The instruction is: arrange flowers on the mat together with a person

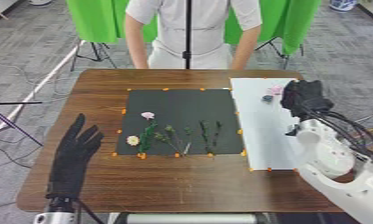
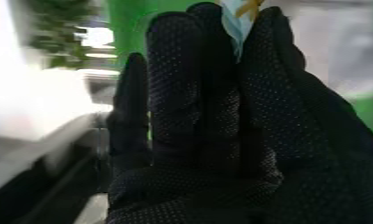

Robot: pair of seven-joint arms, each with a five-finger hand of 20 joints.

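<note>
- The left hand (image 1: 74,145) hangs at the left side of the brown surface (image 1: 165,182), fingers straight and slightly spread.
- The right hand (image 1: 307,98) is over the white mat (image 1: 269,132); its fingers are straight and close together, with a pale blue and orange-brown patch between the tips in the wrist view, too blurred to name.
- Near it on the white mat lie a pink flower (image 1: 275,90) and a dark blue-grey flower (image 1: 268,98).
- The black mat (image 1: 189,102) carries a paler pink flower (image 1: 148,115), a cream flower (image 1: 133,140) and several green stems (image 1: 147,139).
</note>
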